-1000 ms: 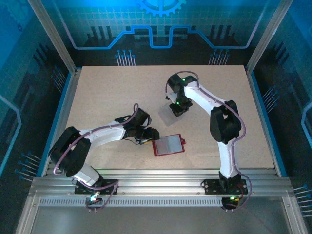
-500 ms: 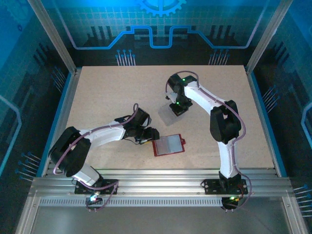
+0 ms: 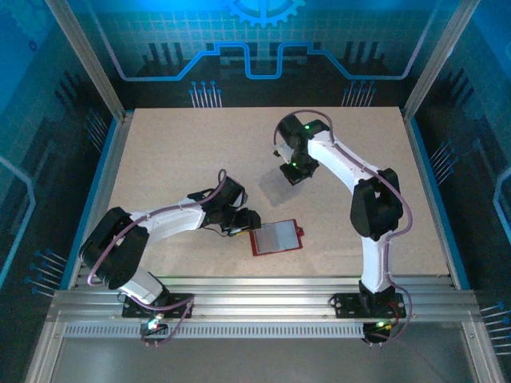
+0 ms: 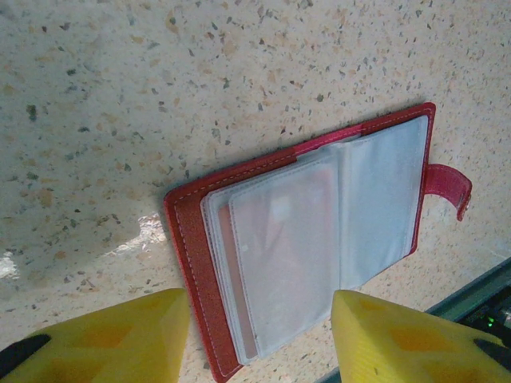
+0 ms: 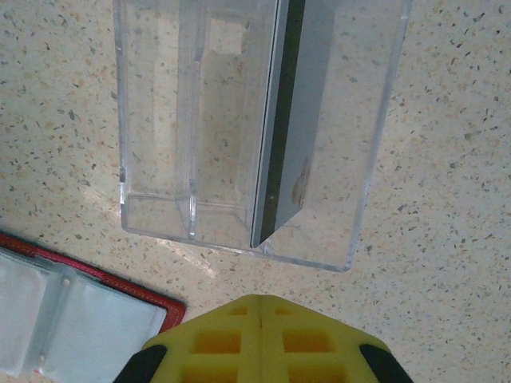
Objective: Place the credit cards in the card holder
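Table (image 3: 176,159) speckled beige, both arms reaching out over it. Clear plastic box (image 5: 152,120) sits just ahead of the right pincer (image 5: 259,319), whose fingers are pressed together on nothing. Card holder (image 4: 192,239) lies open and flat just ahead of the left pincer (image 4: 259,319), which is about half spread, empty and not touching it. One credit card (image 5: 319,104) leans on edge in the box's right compartment. A brownish card (image 4: 279,231) seems to sit behind a holder pocket.

R arm (image 3: 339,159) drew back a bit toward far-right; elbow swung outward.
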### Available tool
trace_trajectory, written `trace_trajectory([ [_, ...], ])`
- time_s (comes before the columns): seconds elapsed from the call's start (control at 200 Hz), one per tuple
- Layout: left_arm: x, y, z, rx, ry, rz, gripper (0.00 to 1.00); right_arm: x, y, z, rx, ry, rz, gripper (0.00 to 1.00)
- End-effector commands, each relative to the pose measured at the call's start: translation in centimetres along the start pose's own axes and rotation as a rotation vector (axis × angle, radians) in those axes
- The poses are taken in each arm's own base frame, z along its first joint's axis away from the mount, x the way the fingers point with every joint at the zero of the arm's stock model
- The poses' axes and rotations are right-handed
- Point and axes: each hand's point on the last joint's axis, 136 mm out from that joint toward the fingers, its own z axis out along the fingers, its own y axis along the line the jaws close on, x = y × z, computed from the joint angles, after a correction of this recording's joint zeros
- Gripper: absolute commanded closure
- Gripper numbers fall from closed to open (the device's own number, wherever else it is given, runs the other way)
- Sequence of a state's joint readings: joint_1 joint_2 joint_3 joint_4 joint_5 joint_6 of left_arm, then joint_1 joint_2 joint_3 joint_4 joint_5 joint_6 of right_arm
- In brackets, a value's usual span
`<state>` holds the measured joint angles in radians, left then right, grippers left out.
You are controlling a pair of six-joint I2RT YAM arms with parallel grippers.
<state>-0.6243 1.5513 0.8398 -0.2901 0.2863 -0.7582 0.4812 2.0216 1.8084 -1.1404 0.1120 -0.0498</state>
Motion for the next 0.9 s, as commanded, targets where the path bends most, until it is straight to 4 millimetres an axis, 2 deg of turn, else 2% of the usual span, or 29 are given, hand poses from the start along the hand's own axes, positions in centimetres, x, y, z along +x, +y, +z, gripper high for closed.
trace_trajectory([
  [0.0,0.7,0.4,0.0,0.0,0.029,-0.007,0.48,0.0,-0.1,-0.2,-0.008,0.003,0.005,0.82],
  [0.13,0.7,0.5,0.0,0.001,0.03,-0.009,0.48,-0.6,0.4,0.5,-0.029,0.005,-0.006,0.73],
  [0.555,0.4,0.3,-0.1,0.009,0.029,-0.01,0.48,-3.1,0.6,2.7,-0.045,0.006,-0.006,0.74],
  [0.735,0.2,0.2,-0.4,0.012,0.025,-0.011,0.48,-3.0,0.1,3.4,-0.02,0.036,-0.01,0.86],
  [0.85,-0.1,0.1,-0.8,0.012,0.02,-0.011,0.48,-2.9,-0.2,2.1,-0.005,0.017,0.001,1.0],
  [0.895,-0.2,-0.1,-1.0,0.013,0.019,-0.009,0.48,-2.9,-0.2,1.5,-0.001,0.004,0.003,1.0],
])
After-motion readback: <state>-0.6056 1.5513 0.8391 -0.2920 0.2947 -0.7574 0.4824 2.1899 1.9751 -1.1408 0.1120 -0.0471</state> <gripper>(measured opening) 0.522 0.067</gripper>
